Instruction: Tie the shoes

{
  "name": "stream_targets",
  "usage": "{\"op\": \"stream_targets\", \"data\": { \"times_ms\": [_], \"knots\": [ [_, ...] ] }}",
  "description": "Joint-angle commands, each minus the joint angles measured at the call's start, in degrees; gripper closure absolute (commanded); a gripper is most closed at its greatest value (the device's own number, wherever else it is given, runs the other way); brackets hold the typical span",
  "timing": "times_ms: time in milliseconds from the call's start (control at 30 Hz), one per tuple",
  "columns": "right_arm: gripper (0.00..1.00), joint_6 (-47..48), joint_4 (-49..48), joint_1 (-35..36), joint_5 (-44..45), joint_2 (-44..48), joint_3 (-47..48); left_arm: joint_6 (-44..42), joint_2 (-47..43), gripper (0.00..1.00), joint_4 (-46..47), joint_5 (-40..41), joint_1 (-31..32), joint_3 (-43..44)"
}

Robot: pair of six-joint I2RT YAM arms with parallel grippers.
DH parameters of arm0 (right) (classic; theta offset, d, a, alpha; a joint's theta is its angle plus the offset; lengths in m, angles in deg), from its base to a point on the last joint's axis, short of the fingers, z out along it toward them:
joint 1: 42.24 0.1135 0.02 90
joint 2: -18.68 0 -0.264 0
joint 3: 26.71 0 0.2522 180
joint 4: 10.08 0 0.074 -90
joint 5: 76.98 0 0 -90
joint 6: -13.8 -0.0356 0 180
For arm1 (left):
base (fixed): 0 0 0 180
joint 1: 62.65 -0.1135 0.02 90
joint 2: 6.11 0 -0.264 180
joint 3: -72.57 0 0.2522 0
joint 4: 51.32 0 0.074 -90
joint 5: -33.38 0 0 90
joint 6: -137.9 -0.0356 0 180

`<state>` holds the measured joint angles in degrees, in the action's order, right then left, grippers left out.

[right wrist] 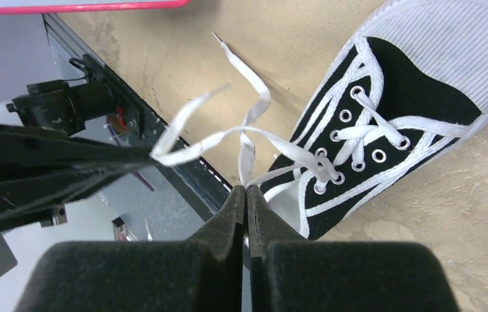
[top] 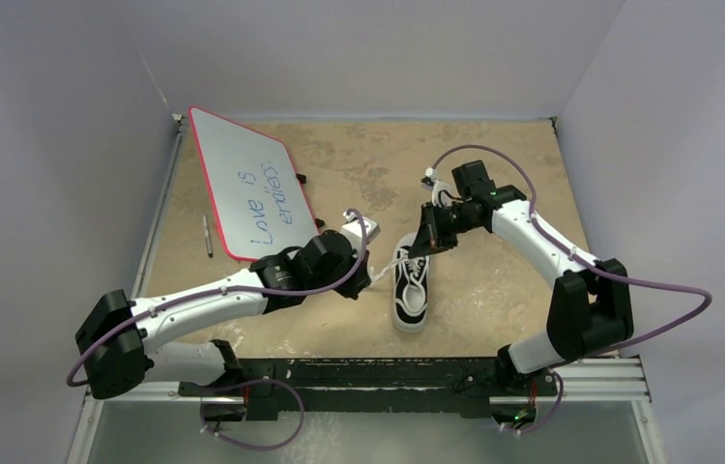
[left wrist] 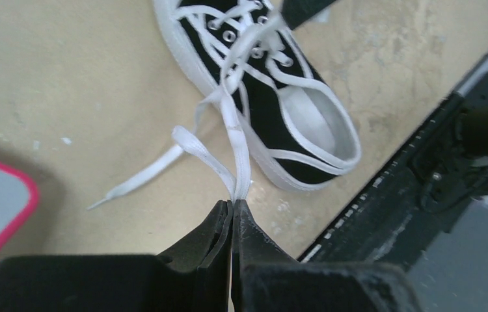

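At the far left of the tan, scuffed table (top: 494, 193) a white writing board with a pink-red rim (top: 247, 188) is seen, and beside it a thin grey pen (top: 208, 235); neither is judged to belong to the step in hand. Just right of the board, the left hand (left wrist: 233, 203) is clenched on a long white lace (left wrist: 240, 149), which is pinched part-way along. One strand is drawn up from the eyelets, and the free end is left trailing on the table. The small low-top sneaker of black canvas with white stripes, white rubber sole and toe cap (top: 411, 290) is found near the middle of the table between the two arms, upright on its sole, toe away from the arm bases. To its right, the right hand (right wrist: 246, 188) is clamped on the other white lace (right wrist: 248, 146) close to the top eyelets. The two laces are seen crossed above the tongue; whether one has been wound under the other cannot be told. The step is judged to be the first crossing of the knot, with no bow formed yet. The next move is judged to call for one lace being passed under the other, or for both being pulled apart sideways, with the sneaker kept from being dragged or tipped.
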<state>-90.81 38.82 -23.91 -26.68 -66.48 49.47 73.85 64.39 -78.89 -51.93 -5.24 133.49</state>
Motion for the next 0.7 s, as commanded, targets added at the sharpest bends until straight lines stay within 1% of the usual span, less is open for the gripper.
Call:
{"op": "stream_targets", "data": {
  "times_ms": [0, 67, 200, 233, 300, 367, 433, 667],
  "knots": [
    [1.0, -2.3, 2.7, 0.0, 0.5, -1.6, 4.2, 8.0, -0.8, 1.0, 6.1, -10.6, 0.6, -0.1],
    [1.0, -2.7, 3.1, 0.0, 0.3, -2.3, 4.9, 10.8, -0.3, 1.0, 12.3, -12.5, 0.9, -2.1],
    [1.0, -2.7, 3.4, 0.0, -0.3, -3.2, 5.9, 19.8, 3.6, 1.0, 29.8, -19.5, 1.2, -4.9],
    [1.0, -2.7, 3.3, 0.0, -0.5, -3.4, 6.0, 21.6, 5.1, 1.0, 31.9, -20.5, 1.3, -4.6],
    [1.0, -2.5, 3.3, 0.0, -0.4, -3.6, 6.0, 22.8, 8.6, 1.0, 33.9, -22.3, 1.9, -2.8],
    [1.0, -2.3, 3.2, 0.0, -0.3, -3.8, 5.8, 22.0, 11.2, 1.0, 32.8, -22.8, 2.2, -0.4],
    [1.0, -1.9, 3.3, 0.0, -0.2, -4.0, 5.7, 21.9, 13.4, 1.0, 34.0, -24.0, 2.2, 1.1],
    [1.0, -0.8, 3.5, 0.0, -0.6, -5.0, 6.3, 21.3, 18.1, 1.0, 38.8, -27.3, 2.2, 4.8]
  ]
}}
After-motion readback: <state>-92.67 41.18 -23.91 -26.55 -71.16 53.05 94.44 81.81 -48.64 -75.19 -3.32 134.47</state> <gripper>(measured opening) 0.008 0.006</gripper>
